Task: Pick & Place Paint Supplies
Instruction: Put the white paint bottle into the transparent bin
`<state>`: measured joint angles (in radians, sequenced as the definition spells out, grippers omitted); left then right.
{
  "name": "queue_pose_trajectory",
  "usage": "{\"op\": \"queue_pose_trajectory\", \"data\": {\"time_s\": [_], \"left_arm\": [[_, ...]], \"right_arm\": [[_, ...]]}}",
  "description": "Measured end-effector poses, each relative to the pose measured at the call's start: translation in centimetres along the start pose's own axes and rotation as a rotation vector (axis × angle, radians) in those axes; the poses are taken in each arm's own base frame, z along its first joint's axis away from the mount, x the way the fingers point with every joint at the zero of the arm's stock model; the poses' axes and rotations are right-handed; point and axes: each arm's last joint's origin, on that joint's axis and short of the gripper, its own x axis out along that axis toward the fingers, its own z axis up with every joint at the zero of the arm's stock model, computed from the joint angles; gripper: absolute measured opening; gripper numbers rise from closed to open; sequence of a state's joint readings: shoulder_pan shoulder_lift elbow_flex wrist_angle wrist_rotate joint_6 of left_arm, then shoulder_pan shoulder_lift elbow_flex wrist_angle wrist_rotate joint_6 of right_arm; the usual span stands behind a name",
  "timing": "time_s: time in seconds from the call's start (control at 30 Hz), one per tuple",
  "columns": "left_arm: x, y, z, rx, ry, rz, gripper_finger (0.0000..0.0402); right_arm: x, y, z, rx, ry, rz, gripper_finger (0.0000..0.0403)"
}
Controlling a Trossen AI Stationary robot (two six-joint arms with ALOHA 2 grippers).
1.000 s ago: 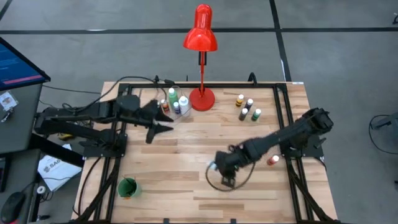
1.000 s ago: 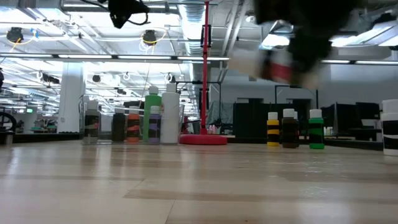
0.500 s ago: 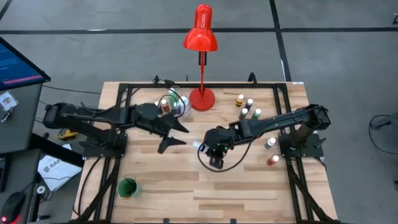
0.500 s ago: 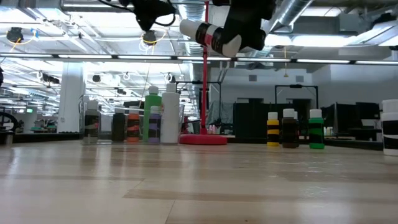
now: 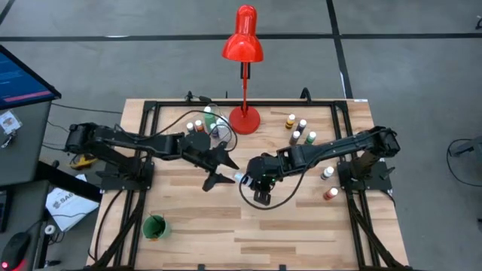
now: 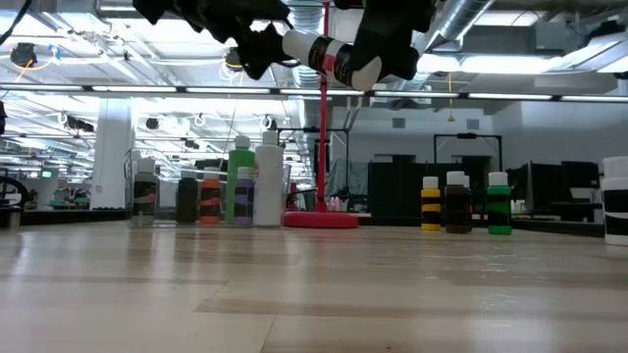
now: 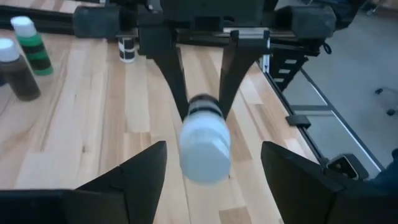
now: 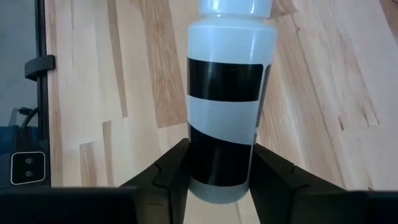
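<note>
White bottle (image 8: 227, 106) gripped by right hand (image 5: 254, 181) — left hand (image 5: 220, 172) open — black-banded up close.

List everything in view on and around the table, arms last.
desk lamp: one, red, far edge, centre
held bottle: one, white, dark-banded, lying level above table centre
bottle cluster: several, white, green, orange, left of lamp base
bottle group: four, white-capped, right of lamp base
side bottles: two, by right arm's base
cup: one, green, near-left
table: one, light wood
monitor: one, off table's left
right arm: dark, jaws shut on held bottle
left arm: dark, jaws open, facing its cap
</note>
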<state>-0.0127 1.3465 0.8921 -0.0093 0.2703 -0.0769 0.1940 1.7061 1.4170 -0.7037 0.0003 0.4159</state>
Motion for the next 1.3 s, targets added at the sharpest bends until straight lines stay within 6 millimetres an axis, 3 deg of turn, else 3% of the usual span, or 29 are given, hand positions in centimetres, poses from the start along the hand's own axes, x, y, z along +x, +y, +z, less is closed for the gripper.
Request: {"op": "queue_pose_trajectory", "data": {"time_s": [0.37, 0.73, 1.0, 1.3], "left_arm": [[0.9, -0.1, 0.1, 0.012, -0.03, -0.012, 0.0239], [1.2, 0.0, -0.1, 0.029, -0.023, -0.011, 0.0189], [2.1, 0.3, -0.7, 0.02, 0.007, -0.01, 0.0171], [1.8, 0.2, -0.4, 0.025, -0.014, 0.002, 0.0149]], "right_arm": [[0.0, 0.0, 0.0, -0.015, -0.001, 0.0, 0.0135], [0.0, 0.0, 0.0, -0.026, -0.001, 0.0, 0.0137], [0.0, 0.0, 0.1, -0.029, -0.005, 0.001, 0.0137], [0.0, 0.0, 0.1, -0.032, -0.009, 0.003, 0.0138]]}}
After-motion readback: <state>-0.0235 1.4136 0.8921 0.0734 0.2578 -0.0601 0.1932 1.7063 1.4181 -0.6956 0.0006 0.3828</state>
